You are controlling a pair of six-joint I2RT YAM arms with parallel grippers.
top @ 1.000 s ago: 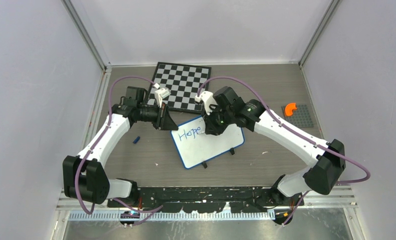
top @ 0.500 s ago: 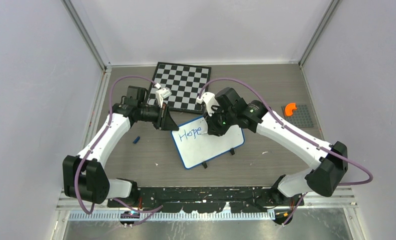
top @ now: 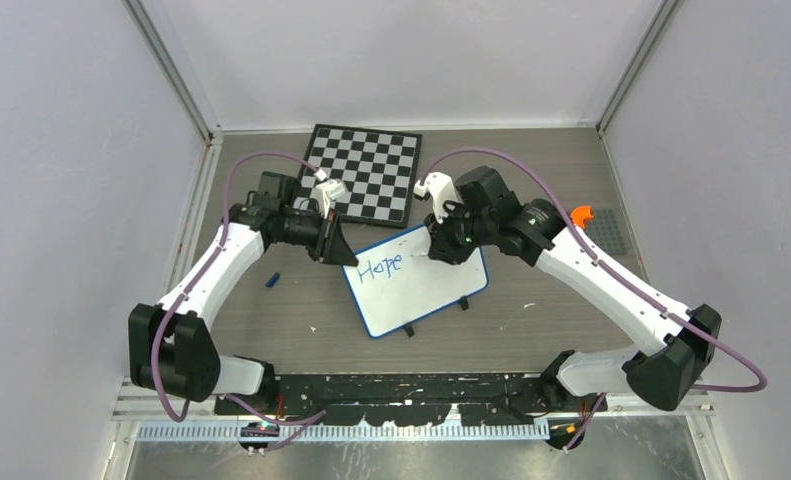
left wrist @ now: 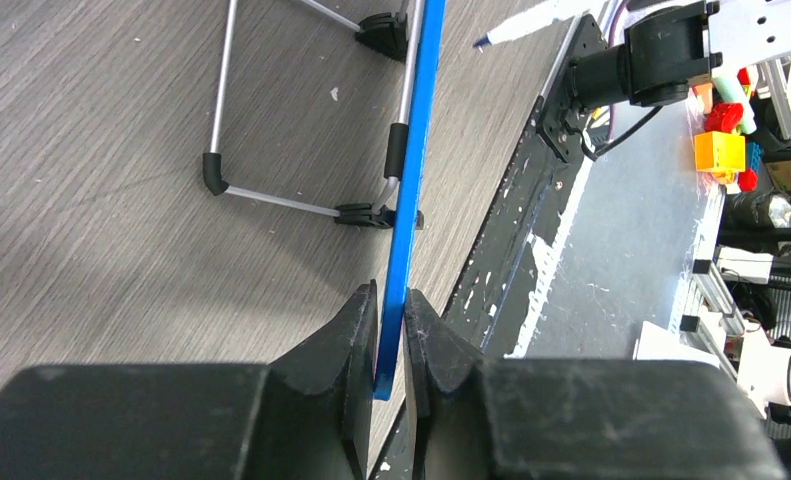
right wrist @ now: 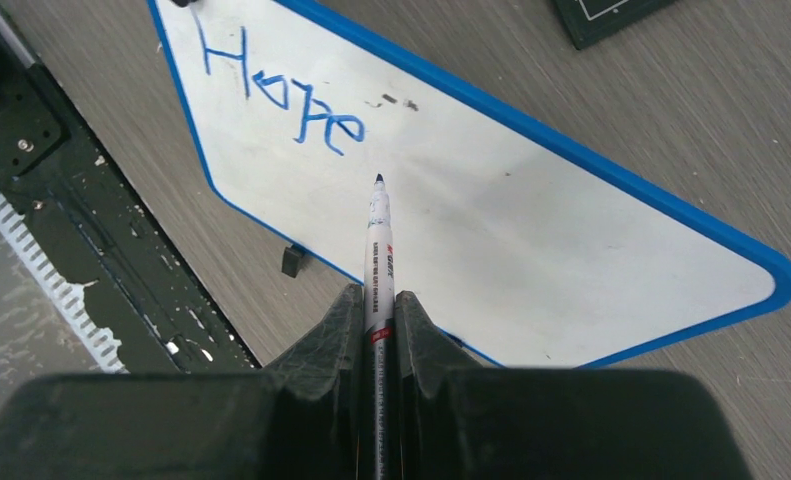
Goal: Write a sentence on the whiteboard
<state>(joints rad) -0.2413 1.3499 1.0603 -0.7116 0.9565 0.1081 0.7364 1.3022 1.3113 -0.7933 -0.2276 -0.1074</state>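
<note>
Writing stands at "Hope": your right hand clamps the marker over the whiteboard, left hand pinches its rim; next, lower the tip for "never".

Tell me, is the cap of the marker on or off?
Off: the marker shows its bare dark tip, pointing at the whiteboard.

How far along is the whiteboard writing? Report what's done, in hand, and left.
Done: one blue handwritten word, "Hope", on the blue-rimmed white rectangular whiteboard. In hand: the right gripper is shut on a white marker pen, tip poised just past that word; the left gripper pinches the board's rim. Left: the rest of the sentence; the board below is blank.
</note>
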